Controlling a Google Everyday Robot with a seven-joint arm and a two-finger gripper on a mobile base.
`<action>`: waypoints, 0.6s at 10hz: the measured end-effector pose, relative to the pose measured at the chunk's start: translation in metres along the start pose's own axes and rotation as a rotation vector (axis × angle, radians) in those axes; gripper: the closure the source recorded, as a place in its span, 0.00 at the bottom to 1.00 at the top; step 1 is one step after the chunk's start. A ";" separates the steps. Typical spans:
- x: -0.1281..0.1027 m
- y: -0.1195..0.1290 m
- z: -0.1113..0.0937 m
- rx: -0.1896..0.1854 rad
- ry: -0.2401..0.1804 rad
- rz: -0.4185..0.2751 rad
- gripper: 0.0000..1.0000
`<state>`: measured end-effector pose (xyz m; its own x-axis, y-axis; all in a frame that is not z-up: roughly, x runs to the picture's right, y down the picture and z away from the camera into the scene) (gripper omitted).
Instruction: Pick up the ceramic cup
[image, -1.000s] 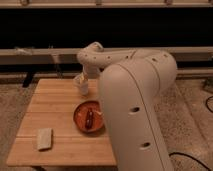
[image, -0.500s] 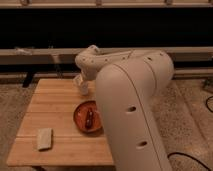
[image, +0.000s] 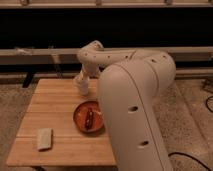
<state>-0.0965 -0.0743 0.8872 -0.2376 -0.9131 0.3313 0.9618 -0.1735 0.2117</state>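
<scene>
Small pale white-grey ceramic cup: reached, no lift seen.
It is found at the far edge of the wooden table, at 12 o'clock from the round orange plate. The white gripper is positioned directly on it, grip state not discernible. Lifting remains.

Lab, speckled floor; pincer over table rear

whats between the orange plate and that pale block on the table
Only bare wooden tabletop lies between the round orange plate and the pale rectangular block in the camera view. The pincer is near the table's far edge, beyond the plate.
</scene>
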 end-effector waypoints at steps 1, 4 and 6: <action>0.003 0.000 0.001 0.006 -0.001 0.001 0.22; 0.010 0.007 0.015 -0.001 -0.013 0.015 0.22; 0.012 0.011 0.030 -0.008 -0.025 0.028 0.22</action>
<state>-0.0930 -0.0765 0.9212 -0.2135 -0.9082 0.3599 0.9692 -0.1507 0.1947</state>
